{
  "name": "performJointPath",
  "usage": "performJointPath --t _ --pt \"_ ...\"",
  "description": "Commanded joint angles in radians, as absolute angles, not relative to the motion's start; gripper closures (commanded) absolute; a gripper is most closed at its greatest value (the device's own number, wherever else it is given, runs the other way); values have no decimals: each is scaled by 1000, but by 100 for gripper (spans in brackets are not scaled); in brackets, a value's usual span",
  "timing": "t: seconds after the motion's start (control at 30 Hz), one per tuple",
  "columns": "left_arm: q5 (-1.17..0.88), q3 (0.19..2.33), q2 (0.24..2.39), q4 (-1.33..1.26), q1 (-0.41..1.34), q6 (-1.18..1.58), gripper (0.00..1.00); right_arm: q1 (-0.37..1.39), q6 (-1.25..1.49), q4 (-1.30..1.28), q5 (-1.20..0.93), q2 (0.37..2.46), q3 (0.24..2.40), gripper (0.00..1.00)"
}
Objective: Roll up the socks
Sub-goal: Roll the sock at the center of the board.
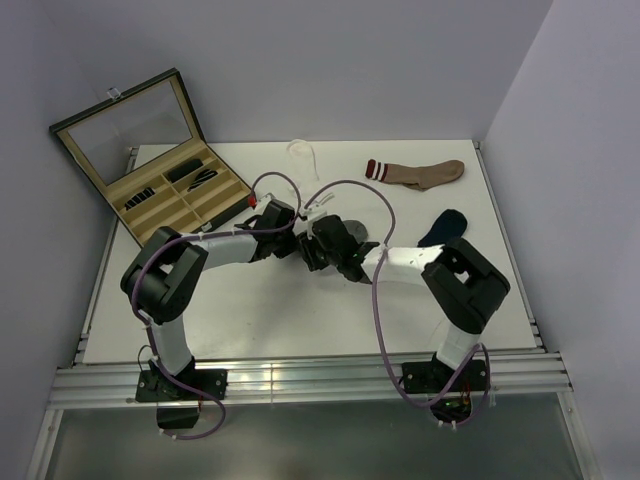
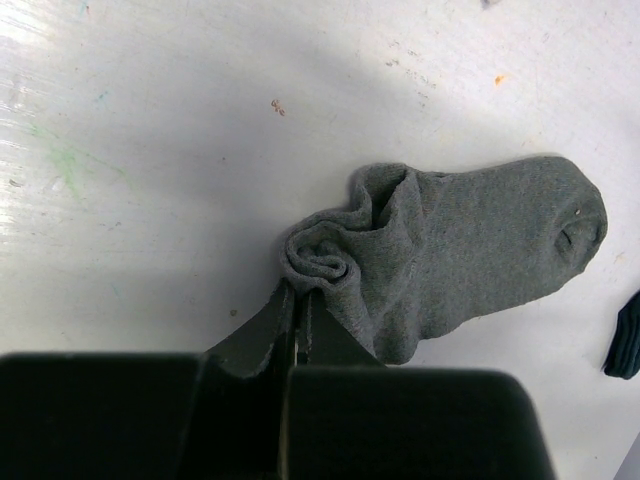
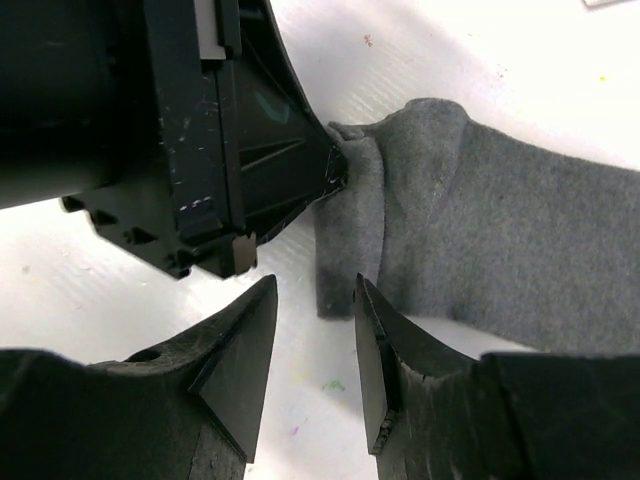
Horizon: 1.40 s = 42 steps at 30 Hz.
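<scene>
A dark grey sock (image 1: 352, 232) (image 2: 480, 250) (image 3: 500, 240) lies flat mid-table, its cuff end curled into a small partial roll. My left gripper (image 1: 298, 243) (image 2: 300, 293) is shut on that rolled cuff edge. My right gripper (image 1: 322, 252) (image 3: 312, 295) stands open just in front of the sock's folded edge. Its right finger (image 3: 375, 330) is beside the fabric and nothing is between the fingers. The left gripper (image 3: 335, 175) shows there too, pinching the cuff. A navy sock (image 1: 445, 225) (image 2: 625, 340) lies to the right. A white sock (image 1: 303, 153) lies at the back.
A brown sock with red stripes (image 1: 415, 172) lies at the back right. An open case with a glass lid (image 1: 150, 180) sits at the back left corner, partly over the table's edge. Both arms' cables loop above the middle of the table.
</scene>
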State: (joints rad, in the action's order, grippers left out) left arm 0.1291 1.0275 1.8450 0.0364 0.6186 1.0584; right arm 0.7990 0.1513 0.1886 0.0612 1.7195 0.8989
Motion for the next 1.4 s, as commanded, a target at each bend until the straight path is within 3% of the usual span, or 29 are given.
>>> performJointPath --t 0.0,0.33,0.43,0.47,0.57,0.67,0.7,0.83,1.03,1.37 --pt "150 1038 1847 133 624 1022 100 813 95 230 100 1764 926 56" --pt "140 1031 1839 133 623 1034 100 821 110 173 84 1856 953 63" --pt "129 1026 1836 126 623 1045 100 822 121 134 103 1879 977 75" --pt "127 1019 1826 123 623 1052 100 821 127 123 106 1885 985 86" --pt "133 983 1778 106 618 1069 91 812 155 74 89 1891 1009 100" --pt "181 930 1706 80 617 1095 75 781 210 31 8 1873 1017 100" --pt "189 916 1689 62 614 1103 63 760 228 32 -36 1864 1005 100" --pt "203 848 1611 16 609 1143 36 669 409 128 -330 1829 921 100" --pt "167 781 1569 -98 611 1157 24 534 627 360 -616 1867 822 100" --pt "103 770 1611 -172 623 1134 25 407 1020 840 -851 2048 715 97"
